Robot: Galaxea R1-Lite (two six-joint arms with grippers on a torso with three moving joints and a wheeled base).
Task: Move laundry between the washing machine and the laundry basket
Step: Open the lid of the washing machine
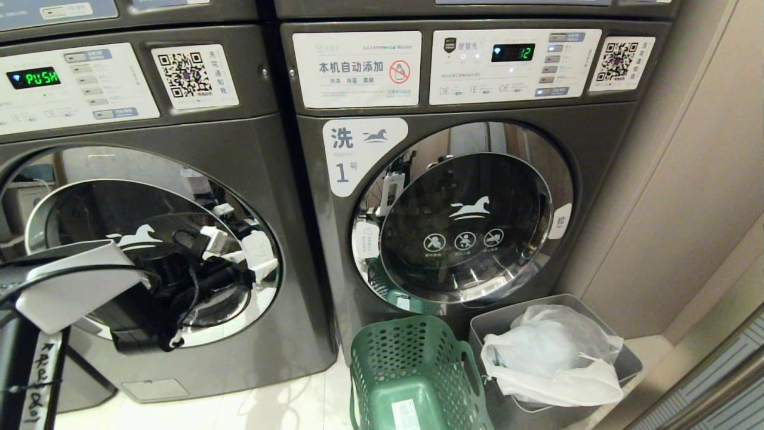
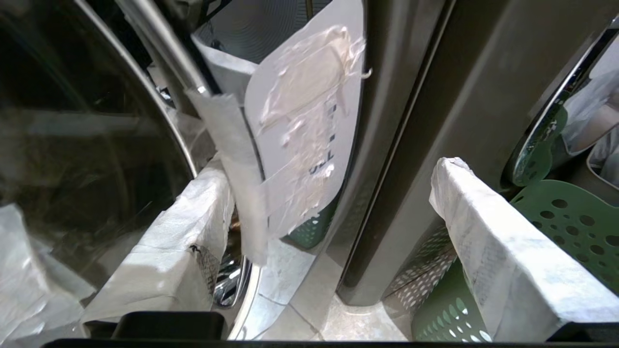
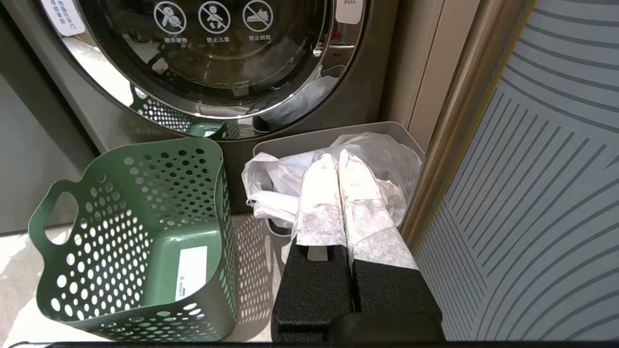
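- Washing machines before me: two, the one showing "PUSH" and the one labelled "1" directly beside it.
- Round glass doors: two, one per machine.
- Green laundry basket: one, below the "1" machine's door.
- Grey bin: one, just beside the basket.
- White plastic bag: one, in that bin.
- QR stickers: two.

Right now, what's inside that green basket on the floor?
The green basket looks empty: only its bare solid bottom and a white label on it show. No laundry shows.

White plastic bag in grey bin
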